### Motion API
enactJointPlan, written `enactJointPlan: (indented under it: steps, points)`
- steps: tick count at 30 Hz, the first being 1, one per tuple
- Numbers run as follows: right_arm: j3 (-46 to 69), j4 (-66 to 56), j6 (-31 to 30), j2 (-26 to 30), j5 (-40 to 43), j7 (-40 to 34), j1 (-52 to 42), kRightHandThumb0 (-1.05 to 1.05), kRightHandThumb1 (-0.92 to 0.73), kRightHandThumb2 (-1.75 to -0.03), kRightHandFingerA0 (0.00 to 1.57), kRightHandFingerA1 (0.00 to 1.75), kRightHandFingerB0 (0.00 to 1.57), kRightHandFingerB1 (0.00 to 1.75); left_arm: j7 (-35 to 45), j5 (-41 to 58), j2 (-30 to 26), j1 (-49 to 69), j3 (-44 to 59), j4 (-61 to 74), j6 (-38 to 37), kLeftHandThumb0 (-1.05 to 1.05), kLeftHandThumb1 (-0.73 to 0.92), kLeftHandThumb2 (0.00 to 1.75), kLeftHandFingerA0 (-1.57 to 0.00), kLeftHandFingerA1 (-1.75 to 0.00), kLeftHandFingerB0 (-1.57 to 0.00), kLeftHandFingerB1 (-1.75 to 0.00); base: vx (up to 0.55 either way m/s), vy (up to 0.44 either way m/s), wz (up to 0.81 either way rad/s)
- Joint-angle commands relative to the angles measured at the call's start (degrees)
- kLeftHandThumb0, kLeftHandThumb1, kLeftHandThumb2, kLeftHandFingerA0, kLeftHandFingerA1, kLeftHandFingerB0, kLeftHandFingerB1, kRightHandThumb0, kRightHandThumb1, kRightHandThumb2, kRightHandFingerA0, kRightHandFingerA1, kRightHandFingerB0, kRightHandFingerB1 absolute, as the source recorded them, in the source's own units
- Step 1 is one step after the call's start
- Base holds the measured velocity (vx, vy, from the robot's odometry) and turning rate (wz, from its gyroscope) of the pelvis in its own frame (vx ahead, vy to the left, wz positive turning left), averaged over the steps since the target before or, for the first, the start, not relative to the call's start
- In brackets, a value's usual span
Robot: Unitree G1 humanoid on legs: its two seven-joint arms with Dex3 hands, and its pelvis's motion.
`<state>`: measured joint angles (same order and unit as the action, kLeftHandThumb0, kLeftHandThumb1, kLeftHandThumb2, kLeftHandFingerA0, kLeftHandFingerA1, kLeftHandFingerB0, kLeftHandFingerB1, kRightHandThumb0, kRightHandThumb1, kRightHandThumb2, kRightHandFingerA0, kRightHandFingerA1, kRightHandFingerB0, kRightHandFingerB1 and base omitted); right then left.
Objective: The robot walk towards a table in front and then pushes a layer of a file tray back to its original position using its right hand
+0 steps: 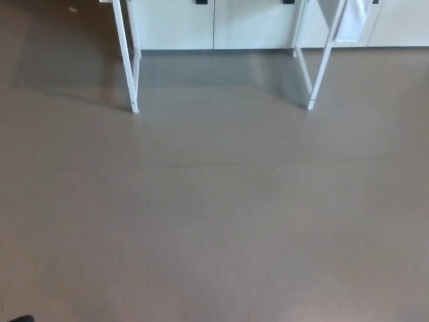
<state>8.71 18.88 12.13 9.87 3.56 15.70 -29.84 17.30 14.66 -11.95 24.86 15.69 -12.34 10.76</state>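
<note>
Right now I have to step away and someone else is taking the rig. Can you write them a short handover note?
Hands: just the tip of the left, and none of the right, shows in the head view.
Things: only the white table legs show, at the top of the picture, with white cabinets behind them and bare grey floor in between. The tabletop and file tray are out of frame.
Done: nothing on the tray can be confirmed.
Left: walk across the floor to the table, find the tray, and push its layer back in with the right hand.
</note>
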Motion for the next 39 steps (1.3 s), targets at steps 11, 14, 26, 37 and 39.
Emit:
enactJointPlan:
  steps: [11, 14, 26, 37, 39]
  points:
    - [-0.8, 1.0, 1.1, 1.8, -0.4, 0.0, 1.1, -0.41, -0.49, -0.55, 0.73, 0.42, 0.54, 0.37, 0.9, -0.2, -0.8, -1.1, -0.3, -0.5, 0.2, -0.13, 0.66, 0.59, -0.41, -0.50, -0.31, -0.38, 0.35, -0.175, 0.13]
    - [-1.0, 1.2, 1.0, 1.9, -0.1, 0.5, 1.4, -0.41, -0.49, -0.55, 0.73, 0.42, 0.55, 0.37, 1.4, -0.3, -1.0, -1.5, -0.4, -0.9, -0.3, -0.13, 0.66, 0.58, -0.40, -0.50, -0.32, -0.39, 0.30, 0.132, -0.24]
    - [-1.9, 0.8, 0.7, 2.3, -1.3, -0.1, 0.9, -0.40, -0.49, -0.55, 0.72, 0.42, 0.55, 0.37, 1.1, -0.8, -1.8, -1.1, -1.3, -0.2, 0.0, -0.16, 0.66, 0.59, -0.41, -0.51, -0.32, -0.40, 0.42, 0.189, -0.15]
    - [-2.4, 4.1, 3.0, 3.0, -1.4, 0.4, 2.2, -0.43, -0.47, -0.56, 0.71, 0.42, 0.55, 0.38, 1.1, -0.9, -2.1, -0.4, -1.6, 1.0, 0.1, -0.18, 0.64, 0.58, -0.43, -0.50, -0.33, -0.40, 0.46, -0.129, 0.31]
    - [-2.6, 4.2, 3.4, 3.2, -1.7, 0.3, 2.4, -0.42, -0.50, -0.56, 0.71, 0.41, 0.56, 0.38, 1.1, -0.9, -2.2, -1.1, -1.6, -0.1, -0.2, -0.19, 0.64, 0.58, -0.42, -0.51, -0.33, -0.40, 0.41, -0.057, -0.06]
